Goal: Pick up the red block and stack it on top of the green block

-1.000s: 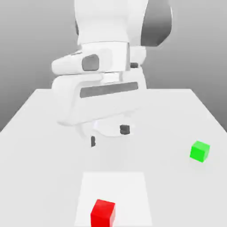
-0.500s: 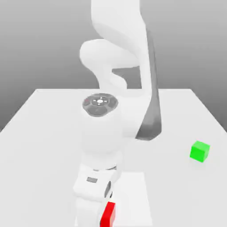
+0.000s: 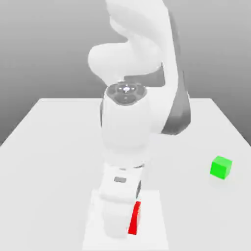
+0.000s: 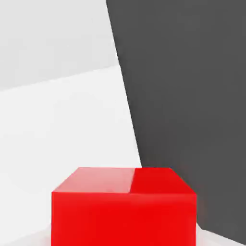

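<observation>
The red block (image 3: 135, 218) shows as a narrow red strip beside the arm's white hand (image 3: 117, 208), near the front of the table; the hand covers most of it. In the hand view the red block (image 4: 124, 206) is very close, with its top and one side face visible. The green block (image 3: 220, 167) rests on the table toward the exterior view's right, well apart from the arm. Whether the red block is gripped or lifted I cannot tell.
The light grey table (image 3: 49, 147) has a paler square patch (image 3: 153, 206) at the front, under the hand. The bulky white arm (image 3: 132, 117) rises over the table's middle. A dark grey surface (image 4: 192, 96) shows in the hand view.
The arm swung forward and down over the red block, then shifted to the exterior view's right and up. The visible red strip now sits higher and further right. The green block is unmoved.
</observation>
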Tool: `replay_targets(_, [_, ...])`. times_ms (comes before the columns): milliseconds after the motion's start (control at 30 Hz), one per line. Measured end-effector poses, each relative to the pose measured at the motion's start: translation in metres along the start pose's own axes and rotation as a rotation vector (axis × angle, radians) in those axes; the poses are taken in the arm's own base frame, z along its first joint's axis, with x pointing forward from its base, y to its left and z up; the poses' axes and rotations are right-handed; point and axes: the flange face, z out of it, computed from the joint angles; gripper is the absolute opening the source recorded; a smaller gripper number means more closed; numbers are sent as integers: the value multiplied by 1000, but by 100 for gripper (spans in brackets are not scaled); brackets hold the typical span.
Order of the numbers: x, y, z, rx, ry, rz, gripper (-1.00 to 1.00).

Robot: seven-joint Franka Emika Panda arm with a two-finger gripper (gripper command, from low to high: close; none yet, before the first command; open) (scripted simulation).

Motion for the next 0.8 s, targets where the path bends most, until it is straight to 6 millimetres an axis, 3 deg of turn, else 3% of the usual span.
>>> replay_targets(133, [37,-115,-8,13,1,-365,-100])
replay_targets(200, [44,-176,-11,15,-1,-555,-100])
replay_targets(300, [37,-253,-15,13,-7,-816,-100])
replay_targets(400, [17,-313,-18,3,-15,-1048,-100])
replay_targets(500, [-1,-349,-11,-11,-24,-1208,-100])
replay_targets(667, [-4,-354,35,-14,-26,-1236,-100])
replay_targets(700, [-5,-354,43,-13,-26,-1237,100])
replay_targets(800, [-5,-354,43,-13,-26,-1237,100])
